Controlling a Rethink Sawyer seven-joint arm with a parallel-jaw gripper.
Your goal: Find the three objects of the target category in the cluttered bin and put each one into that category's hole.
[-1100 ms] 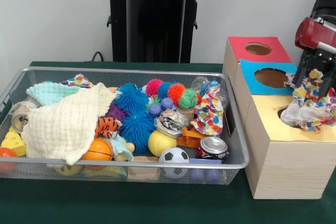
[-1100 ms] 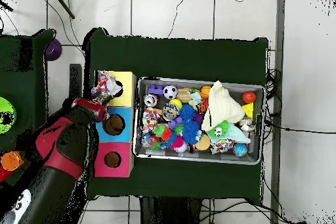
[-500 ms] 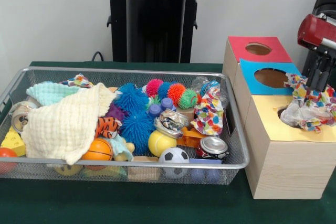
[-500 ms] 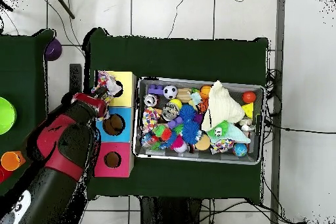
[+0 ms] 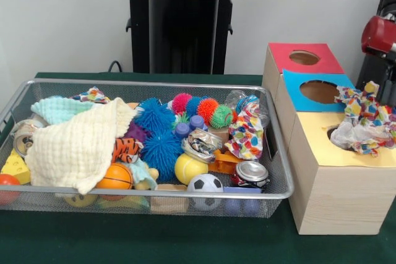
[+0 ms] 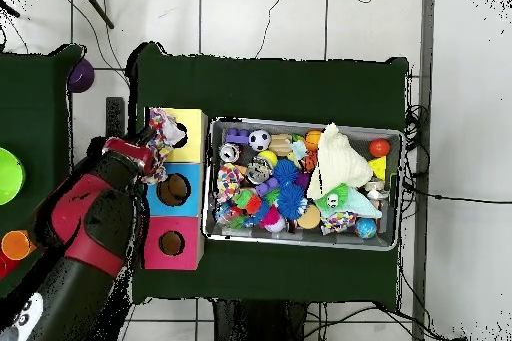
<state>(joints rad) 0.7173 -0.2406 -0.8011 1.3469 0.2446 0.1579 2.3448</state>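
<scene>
- Yellow-topped box (image 5: 337, 174): a confetti cloth (image 5: 365, 125) sits bunched over its hole, most of it heaped above the opening rather than down inside.
- The pincer (image 5: 385, 81) shows only as a red and black bulk at the right edge, at the top of the cloth; I cannot tell if it is released or clenched.
- Risk: the cloth may stay perched on the rim, or slide off the far side, since nothing is pressing it through.
- A trailing corner near the blue hole (image 5: 320, 91) could be snagged if the arm (image 6: 95, 222) sweeps low on its way to the bin.
- A second confetti cloth (image 5: 246, 132) hangs at the right end of the bin (image 5: 154, 195), draped among a can (image 5: 250, 172) and spiky balls (image 5: 162, 134); a loose pinch there could drag neighbours out with it.
- The cream blanket (image 5: 77, 146) may hide another cloth, so a hasty search could miss it.
</scene>
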